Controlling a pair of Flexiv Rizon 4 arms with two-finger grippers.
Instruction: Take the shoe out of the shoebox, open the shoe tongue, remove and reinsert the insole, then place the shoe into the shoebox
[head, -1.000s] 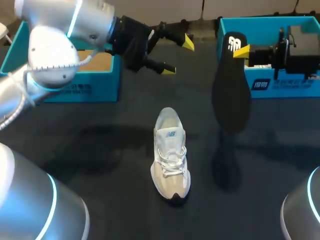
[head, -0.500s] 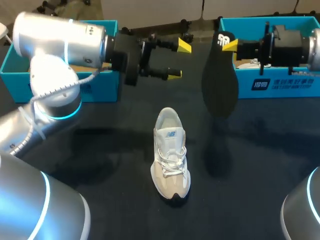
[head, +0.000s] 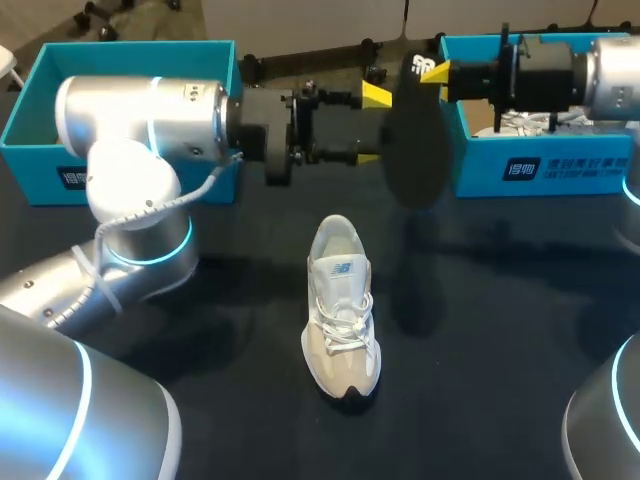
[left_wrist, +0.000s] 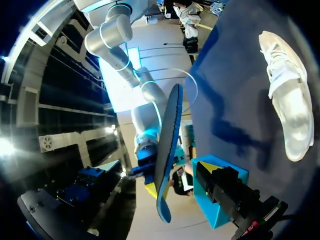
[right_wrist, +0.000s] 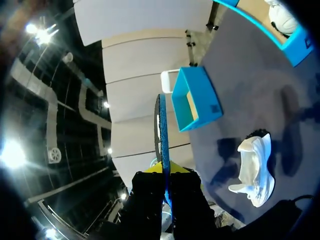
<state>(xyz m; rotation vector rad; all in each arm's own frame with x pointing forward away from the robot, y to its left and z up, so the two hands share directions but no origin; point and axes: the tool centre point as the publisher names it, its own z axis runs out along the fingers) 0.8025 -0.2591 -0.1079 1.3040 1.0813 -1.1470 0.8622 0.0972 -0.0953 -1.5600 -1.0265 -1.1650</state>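
A white and beige shoe (head: 342, 305) stands upright on the dark table, toe toward me. My right gripper (head: 437, 70) is shut on the top end of the black insole (head: 414, 140), which hangs above the table behind the shoe. My left gripper (head: 371, 126) is open, its yellow tips just beside the insole's left edge and apart from it. In the right wrist view the insole (right_wrist: 162, 135) stands edge-on between the fingers of that gripper (right_wrist: 165, 173), with the shoe (right_wrist: 255, 170) below. In the left wrist view the insole (left_wrist: 167, 150) hangs ahead of one finger (left_wrist: 227, 186), and the shoe (left_wrist: 285, 95) lies off to one side.
A blue shoebox (head: 40, 170) stands at the back left behind my left arm. A second blue shoebox (head: 540, 165) at the back right holds another white shoe (head: 522, 122). The table (head: 480, 330) around the shoe is dark cloth.
My right arm has carried the insole left, toward the left gripper. My left arm has turned its open gripper but barely moved it, and its tips now stand beside the insole.
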